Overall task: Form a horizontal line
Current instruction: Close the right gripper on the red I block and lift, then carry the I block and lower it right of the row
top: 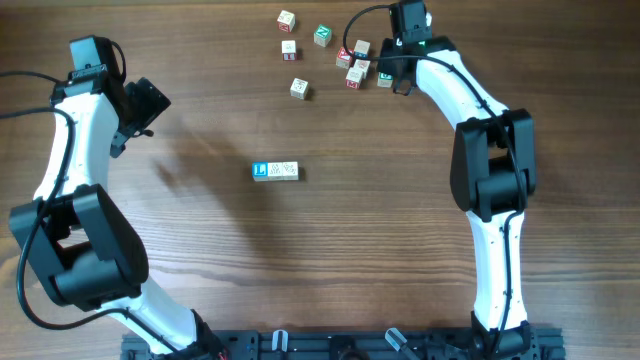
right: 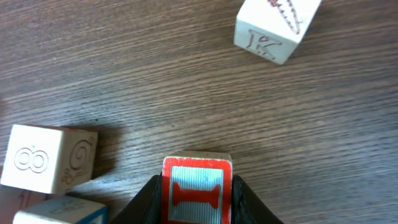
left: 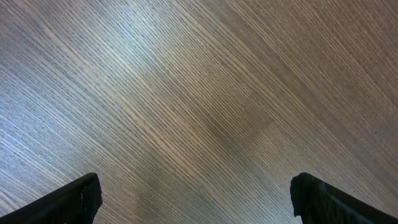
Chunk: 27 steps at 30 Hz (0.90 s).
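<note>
Right wrist | right pincer (right: 197, 190) clamps red-faced cube (right: 197, 177) | pale cube (right: 46, 158) near it, counter (right: 186, 81) open ahead | left pincer (left: 196, 193) gaping, empty

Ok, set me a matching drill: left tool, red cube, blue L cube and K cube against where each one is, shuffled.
1. left tool
2. red cube
3. blue L cube
4. K cube

a. left end of the row
b. gripped by the right tool
c. open over bare table
d. loose, clear of both tools

Pairs: 1-c, 2-b, 3-a, 4-d.
</note>
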### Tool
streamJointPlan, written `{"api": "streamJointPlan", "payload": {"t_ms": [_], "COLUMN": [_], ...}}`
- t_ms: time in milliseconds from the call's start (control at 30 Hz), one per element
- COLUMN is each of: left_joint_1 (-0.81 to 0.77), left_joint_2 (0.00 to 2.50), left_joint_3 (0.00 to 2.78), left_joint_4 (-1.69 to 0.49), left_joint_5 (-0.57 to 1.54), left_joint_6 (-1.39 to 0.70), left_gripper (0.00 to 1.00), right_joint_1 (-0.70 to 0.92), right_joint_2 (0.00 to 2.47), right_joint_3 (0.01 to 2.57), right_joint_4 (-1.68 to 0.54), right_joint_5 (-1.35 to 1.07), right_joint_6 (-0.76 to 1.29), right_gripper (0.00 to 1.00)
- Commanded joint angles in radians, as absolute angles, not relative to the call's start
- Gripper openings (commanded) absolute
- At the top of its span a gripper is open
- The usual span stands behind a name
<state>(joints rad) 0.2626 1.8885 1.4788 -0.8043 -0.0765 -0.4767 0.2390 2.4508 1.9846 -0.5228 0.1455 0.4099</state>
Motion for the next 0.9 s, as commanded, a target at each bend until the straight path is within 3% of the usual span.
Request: {"api": "streamJointPlan", "payload": {"t_ms": [0,233,500,700,867], "left_joint_1": [0.262,0.262,0.262,0.262,0.262], "left_joint_2": [1.877,1.877,1.877,1.877,1.877], "left_joint_3": [1.487,1.487,1.487,1.487,1.487], "left_joint_4": [-0.802,-0.802,-0.802,-0.802,-0.802], "left_joint_5": [-0.075,-0.075,-0.075,-0.075,-0.075], "left_joint_6": [-0.479,-0.479,-0.479,-0.479,-0.479], "left_gripper": [1.00,1.00,1.00,1.00,1.00], "right_joint_1": [0.236,0.236,0.274,0.408,0.518], "right_joint_2": [2.332,2.122,2.148,2.177,2.186], "right_joint_3": [1.990,1.990,1.988,1.970,1.800], "right_joint_4": [-0.524,-0.717,-0.994,-1.003,-0.893], "right_joint_5": [0.191,0.057,-0.118,-0.113,-0.113], "right_joint_6": [0.319,0.288,0.293,0.379,0.452], "right_gripper": [0.24,0.23,0.23,0.24,0.23]}}
